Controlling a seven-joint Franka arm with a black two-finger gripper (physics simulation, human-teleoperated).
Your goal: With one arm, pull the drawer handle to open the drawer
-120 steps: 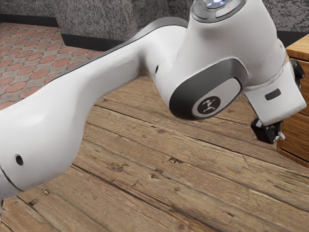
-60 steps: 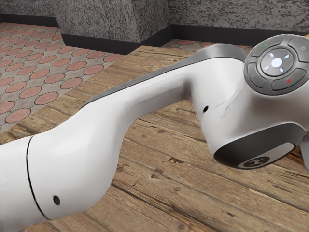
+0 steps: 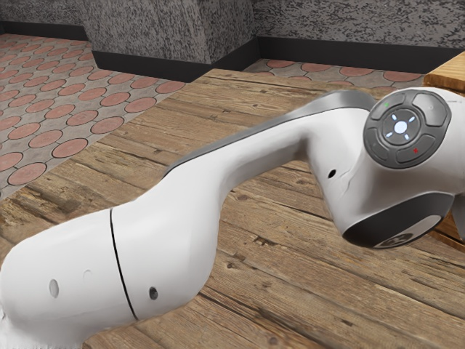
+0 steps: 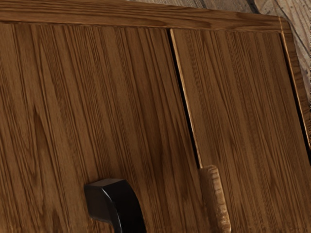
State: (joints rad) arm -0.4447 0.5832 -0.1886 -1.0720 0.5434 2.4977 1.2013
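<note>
Two dark brown wooden drawer fronts (image 4: pixel 87 97) face the wrist camera, split by a narrow dark seam. A pale wooden rod-shaped handle (image 4: pixel 214 204) sits just beside that seam, with a black rounded piece (image 4: pixel 114 206) near it. The exterior view shows the white jointed arm (image 3: pixel 218 196) over the brown plank table (image 3: pixel 290 283), with its grey round button pad (image 3: pixel 405 127) near the light wooden cabinet corner (image 3: pixel 448 75). The pad's symbols are unreadable. Gripper state: cannot tell.

A home-like room: red tiled floor (image 3: pixel 58 109), stone walls (image 3: pixel 167 29), plank table (image 3: pixel 290 291)
</note>
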